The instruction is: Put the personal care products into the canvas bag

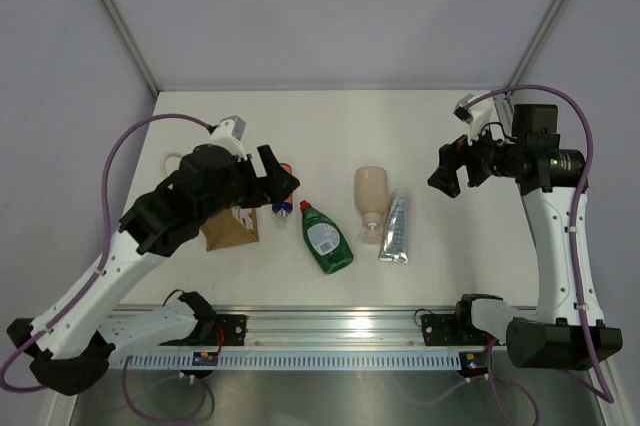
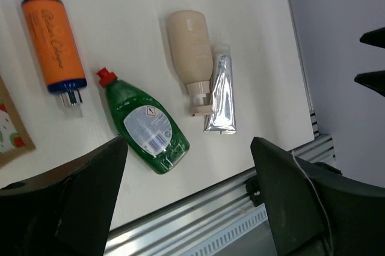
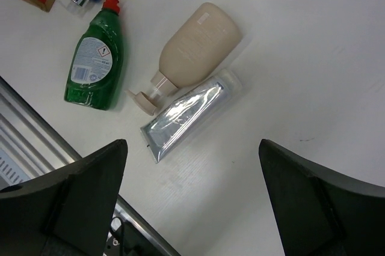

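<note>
Green bottle (image 1: 327, 240), beige bottle (image 1: 369, 194) and tube (image 1: 395, 230) are seen toward the near edge, right of the bag (image 1: 228, 231). The orange bottle (image 2: 54, 42), masked overhead by the open left gripper (image 1: 281, 178), is shown whole from its wrist. The right gripper (image 1: 450, 172) is spread open too.

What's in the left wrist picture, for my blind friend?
Four toiletries lie on a white table: an orange bottle, a green bottle with a red cap, a beige pump bottle beside a silver tube. The open left gripper fills the bottom.
</note>
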